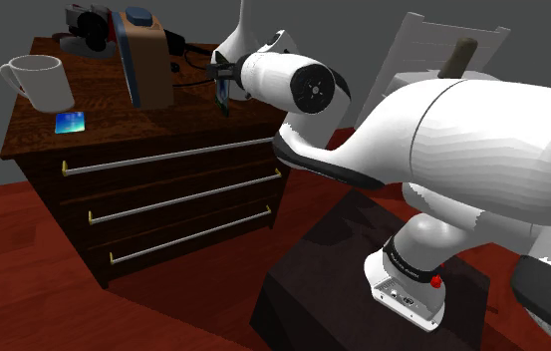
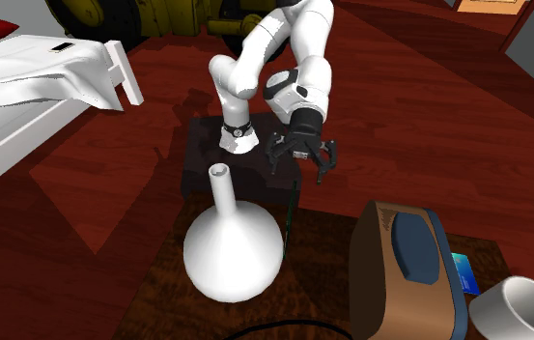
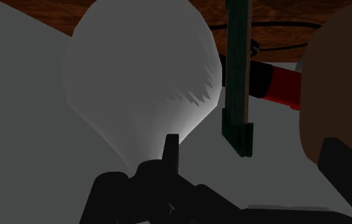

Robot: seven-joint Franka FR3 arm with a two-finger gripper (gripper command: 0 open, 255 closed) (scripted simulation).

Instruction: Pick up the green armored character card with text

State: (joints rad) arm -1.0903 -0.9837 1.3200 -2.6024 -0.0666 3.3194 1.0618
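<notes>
A white vase [image 2: 231, 246] and, well apart from it, a white mug [image 2: 520, 307] stand on the dark wooden dresser [image 1: 153, 125]. The green card [image 2: 292, 208] stands upright just beside the vase, between it and a brown box [image 2: 400, 270]. The arm reaches over the dresser's edge by the vase, its gripper [image 2: 297, 170] spread wide and clear of the card.

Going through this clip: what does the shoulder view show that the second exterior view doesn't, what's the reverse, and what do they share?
Shoulder view: the dresser's drawer fronts with long handles. Second exterior view: more of the white bed on the red-brown floor. Both: the end effector by the upright dark green card, the white vase, brown box, blue card, white mug and dark stand.
</notes>
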